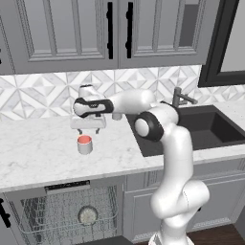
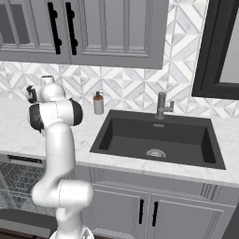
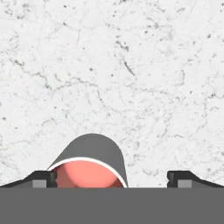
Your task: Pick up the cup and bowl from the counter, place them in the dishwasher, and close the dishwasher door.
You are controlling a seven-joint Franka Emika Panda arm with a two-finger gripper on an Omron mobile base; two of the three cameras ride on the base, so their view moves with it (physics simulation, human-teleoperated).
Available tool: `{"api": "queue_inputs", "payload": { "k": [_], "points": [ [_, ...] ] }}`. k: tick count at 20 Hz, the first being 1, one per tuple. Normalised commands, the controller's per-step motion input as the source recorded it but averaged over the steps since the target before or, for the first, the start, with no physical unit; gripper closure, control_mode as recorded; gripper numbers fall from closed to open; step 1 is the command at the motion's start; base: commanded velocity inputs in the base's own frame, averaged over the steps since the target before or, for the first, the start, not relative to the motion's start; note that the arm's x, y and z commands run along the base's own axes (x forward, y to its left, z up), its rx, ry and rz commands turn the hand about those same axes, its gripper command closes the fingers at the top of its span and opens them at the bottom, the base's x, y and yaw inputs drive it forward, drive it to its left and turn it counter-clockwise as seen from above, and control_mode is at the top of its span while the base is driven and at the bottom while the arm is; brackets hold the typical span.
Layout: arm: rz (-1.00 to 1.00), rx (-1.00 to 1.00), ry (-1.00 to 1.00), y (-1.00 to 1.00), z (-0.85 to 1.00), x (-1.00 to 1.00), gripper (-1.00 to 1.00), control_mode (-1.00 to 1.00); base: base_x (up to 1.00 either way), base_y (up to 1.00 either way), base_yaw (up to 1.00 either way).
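Cup (image 1: 84, 144): I see it upright on counter (image 1: 38, 153), below my gripper (image 1: 88, 130).
Gripper: fingers spread wide, holding nothing.
Bowl (image 1: 88, 215): in dishwasher (image 1: 67, 210) rack.
Right base view: soap dispenser (image 2: 98, 103).

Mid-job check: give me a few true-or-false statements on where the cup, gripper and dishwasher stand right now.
1. The cup stands upright on the counter. True.
2. The gripper is shut on the cup. False: its fingers are spread and above the cup, not touching it.
3. The dishwasher is closed. False: its wire rack is exposed below the counter edge.
4. A bowl already sits in the rack. True.
5. The cup lies in the sink. False: it stands on the counter left of the sink.
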Motion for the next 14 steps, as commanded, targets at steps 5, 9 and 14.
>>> {"api": "queue_inputs", "payload": {
  "k": [5,9,14],
  "points": [
    [0.12,0.00,0.00,-0.02,0.00,-0.28,-1.00,-1.00,0.00,0.00,0.00],
    [0.07,0.00,-0.01,-0.08,-0.13,-0.36,-1.00,-1.00,0.00,0.00,0.00],
    [0.06,0.00,0.00,-0.02,-0.26,-0.06,-1.00,-1.00,0.00,0.00,0.00]
  ]
}}
